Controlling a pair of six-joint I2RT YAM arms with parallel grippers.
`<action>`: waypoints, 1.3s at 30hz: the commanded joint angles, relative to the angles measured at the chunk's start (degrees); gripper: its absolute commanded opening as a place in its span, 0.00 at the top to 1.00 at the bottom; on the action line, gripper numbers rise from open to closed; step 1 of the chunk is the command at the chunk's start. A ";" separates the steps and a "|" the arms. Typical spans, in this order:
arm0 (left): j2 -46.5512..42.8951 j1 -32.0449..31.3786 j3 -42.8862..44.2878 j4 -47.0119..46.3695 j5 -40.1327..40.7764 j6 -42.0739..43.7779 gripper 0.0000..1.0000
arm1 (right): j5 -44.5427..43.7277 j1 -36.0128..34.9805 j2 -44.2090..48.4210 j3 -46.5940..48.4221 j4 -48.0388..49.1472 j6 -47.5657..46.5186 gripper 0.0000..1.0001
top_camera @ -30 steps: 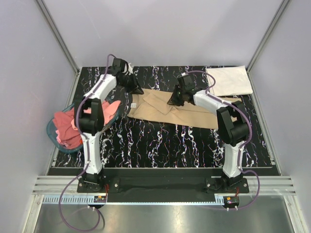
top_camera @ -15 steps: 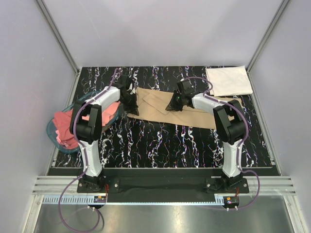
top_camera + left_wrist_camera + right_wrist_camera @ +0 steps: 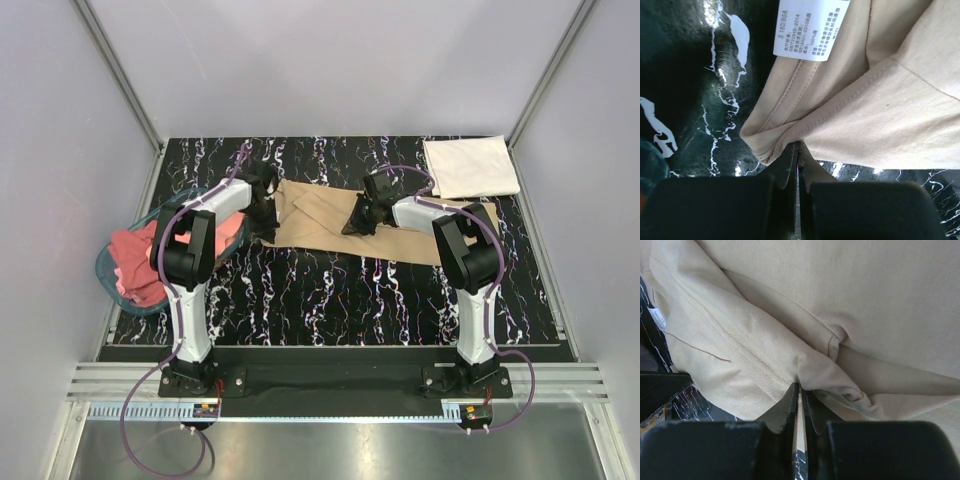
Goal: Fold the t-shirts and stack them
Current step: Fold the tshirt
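A tan t-shirt (image 3: 395, 240) lies partly folded across the middle of the table, its neck end to the left. My left gripper (image 3: 265, 222) is shut on the hem fold at that left end; the left wrist view shows the jaws (image 3: 799, 145) pinching tan cloth (image 3: 880, 115) just below the white neck label (image 3: 810, 27). My right gripper (image 3: 353, 224) is shut on a fold in the shirt's middle, with the pinch (image 3: 800, 385) on a stitched edge of the tan cloth (image 3: 850, 290). A white t-shirt (image 3: 470, 166) lies folded at the back right.
A translucent blue basket (image 3: 104, 268) at the left table edge holds pink/red t-shirts (image 3: 135, 255). The black marbled tabletop (image 3: 350, 300) ends at grey walls on three sides. The arm bases stand at the near edge.
My left gripper has moved from the back of the table toward me onto the shirt's left end and is shut on it. My right gripper has lowered onto the fold.
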State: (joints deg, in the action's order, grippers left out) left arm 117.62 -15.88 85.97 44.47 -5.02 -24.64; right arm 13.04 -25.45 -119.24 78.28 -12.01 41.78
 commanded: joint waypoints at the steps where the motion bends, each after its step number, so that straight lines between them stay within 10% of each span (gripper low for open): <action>1: 0.24 0.41 3.49 1.76 3.18 0.30 0.98 | -2.58 -0.30 0.06 -1.02 -0.21 -1.35 0.88; 29: 19.21 -2.05 28.62 4.22 0.54 -4.36 0.93 | 6.89 9.97 23.52 -2.69 -5.39 -2.14 0.80; 39: 34.67 2.78 56.47 1.34 -6.47 -6.21 0.90 | 4.02 16.04 32.40 -1.99 -8.47 -4.43 0.79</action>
State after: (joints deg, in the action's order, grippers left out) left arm 147.33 -14.50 134.41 50.22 -8.86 -30.94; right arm 17.45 -10.57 -89.19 75.07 -19.75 38.96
